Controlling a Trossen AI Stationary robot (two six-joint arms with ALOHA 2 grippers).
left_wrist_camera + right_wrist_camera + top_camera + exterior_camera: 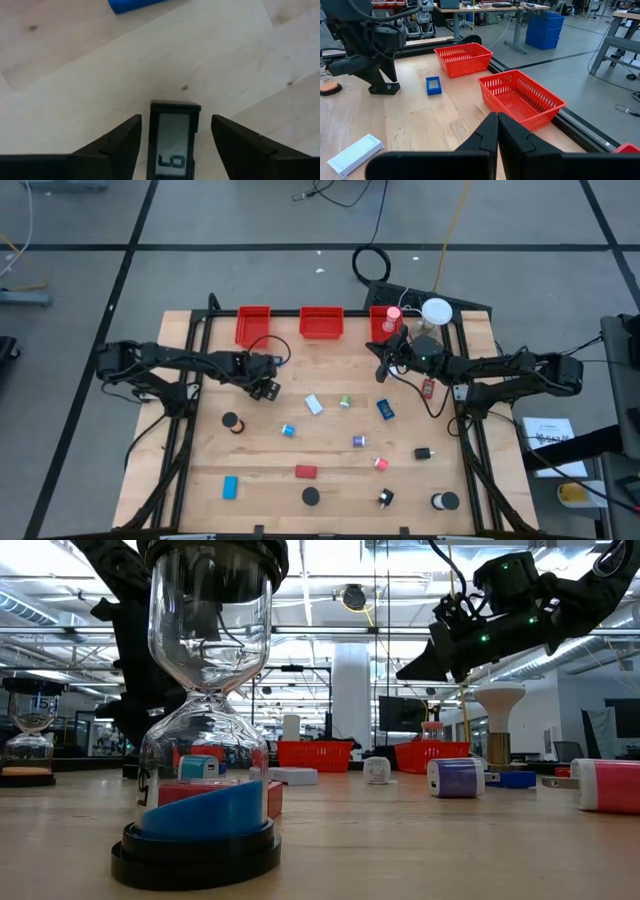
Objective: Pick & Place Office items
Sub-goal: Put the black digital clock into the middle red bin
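Note:
Small office items lie scattered on the wooden table [200, 450]: a white block [314, 404], a blue block [386, 409], a red block [306, 471], hourglasses with black end caps. My left gripper [265, 387] is low over the table, open. Its fingers stand on either side of a small black device with a grey display [172, 142], which lies flat on the wood, with a gap on each side. My right gripper [385, 370] hangs raised above the table [430, 660] near the right red bin; in its wrist view [497, 145] it is shut and empty.
Three red bins [253, 323] [321, 322] [383, 323] line the far edge, beside a white round lamp [436, 310]. A blue item [135, 5] lies just beyond the left gripper. An hourglass with blue sand [205, 740] stands at the near edge.

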